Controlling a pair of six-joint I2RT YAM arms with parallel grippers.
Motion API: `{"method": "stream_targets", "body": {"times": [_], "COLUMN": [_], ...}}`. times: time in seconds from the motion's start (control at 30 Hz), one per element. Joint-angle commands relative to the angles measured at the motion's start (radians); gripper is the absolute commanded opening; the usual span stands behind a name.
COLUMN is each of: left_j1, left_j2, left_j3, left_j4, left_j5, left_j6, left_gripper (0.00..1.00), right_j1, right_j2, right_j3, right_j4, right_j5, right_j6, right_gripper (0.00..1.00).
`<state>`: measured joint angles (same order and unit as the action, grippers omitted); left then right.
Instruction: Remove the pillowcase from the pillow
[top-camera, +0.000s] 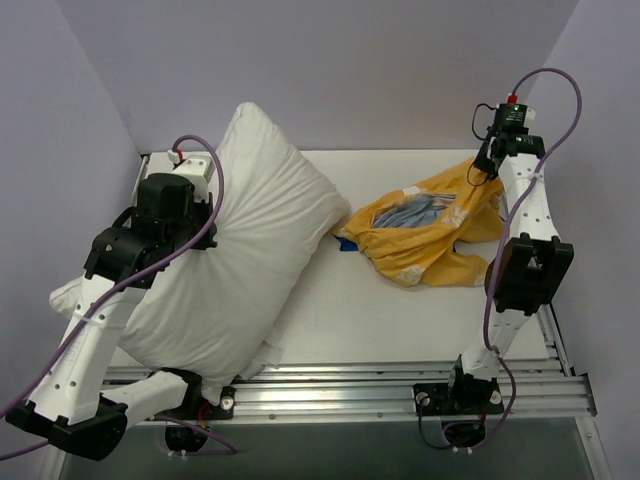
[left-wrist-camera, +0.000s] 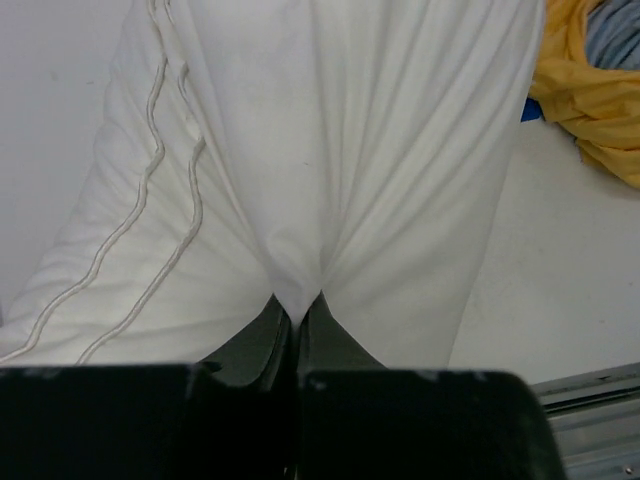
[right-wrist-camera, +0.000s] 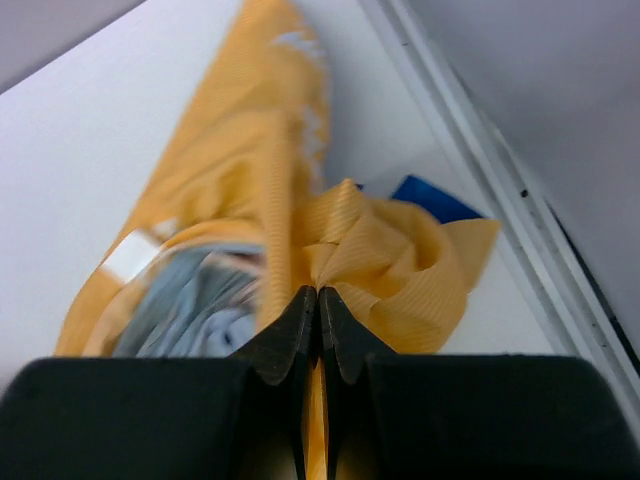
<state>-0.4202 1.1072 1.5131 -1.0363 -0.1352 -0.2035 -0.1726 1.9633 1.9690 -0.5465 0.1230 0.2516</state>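
Separately: left pincer tight on plump white pillow; right pincer tight on ribbed yellow pillowcase

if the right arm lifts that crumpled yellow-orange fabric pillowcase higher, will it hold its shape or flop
Probably floppy: the yellow-orange fabric pillowcase lies in loose crumpled folds on the white table. It would likely hang limp from the right gripper, which is shut on one small bunched pleat. Likely light: it looks thin, the plump white pillow lying apart.
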Motion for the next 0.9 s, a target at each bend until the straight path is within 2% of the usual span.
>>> {"method": "stream_targets", "body": {"times": [0.0, 0.13, 0.17, 0.27, 0.43, 0.53, 0.6, 0.73, 0.83, 0.87], "left_j1": [0.003, 0.026, 0.035, 0.061, 0.061, 0.064, 0.07, 0.084, 0.104, 0.11], "left_j2": [-0.006, 0.066, 0.097, 0.164, 0.301, 0.387, 0.414, 0.39, 0.327, 0.31], "left_j3": [0.033, 0.093, 0.111, 0.215, 0.511, 0.675, 0.711, 0.646, 0.448, 0.318], "left_j4": [0.074, 0.116, 0.125, 0.168, 0.236, 0.257, 0.294, 0.373, 0.455, 0.475], "left_j5": [-0.021, -0.107, -0.128, -0.118, -0.096, -0.132, -0.147, -0.17, -0.165, -0.167], "left_j6": [0.012, 0.015, 0.012, -0.016, -0.069, -0.111, -0.149, -0.235, -0.296, -0.322], "left_gripper": [0.02, 0.02, 0.02, 0.02, 0.02, 0.02, 0.02, 0.02, 0.02, 0.02], "right_j1": [0.1, 0.097, 0.097, 0.105, 0.134, 0.136, 0.136, 0.145, 0.166, 0.166], "right_j2": [-0.151, -0.216, -0.219, -0.248, -0.343, -0.382, -0.4, -0.426, -0.444, -0.454], "right_j3": [-0.047, 0.023, 0.092, 0.186, 0.194, 0.199, 0.182, 0.096, 0.0, -0.11], "right_j4": [0.095, 0.077, 0.068, 0.077, 0.287, 0.405, 0.501, 0.589, 0.588, 0.589], "right_j5": [-0.085, -0.108, -0.112, -0.218, -0.412, -0.474, -0.543, -0.623, -0.663, -0.655], "right_j6": [-0.015, -0.017, -0.023, -0.037, -0.026, 0.009, 0.04, 0.09, 0.094, 0.095], "right_gripper": [0.0, 0.0, 0.0, 0.0, 0.0, 0.0, 0.0, 0.0, 0.0, 0.0]}}
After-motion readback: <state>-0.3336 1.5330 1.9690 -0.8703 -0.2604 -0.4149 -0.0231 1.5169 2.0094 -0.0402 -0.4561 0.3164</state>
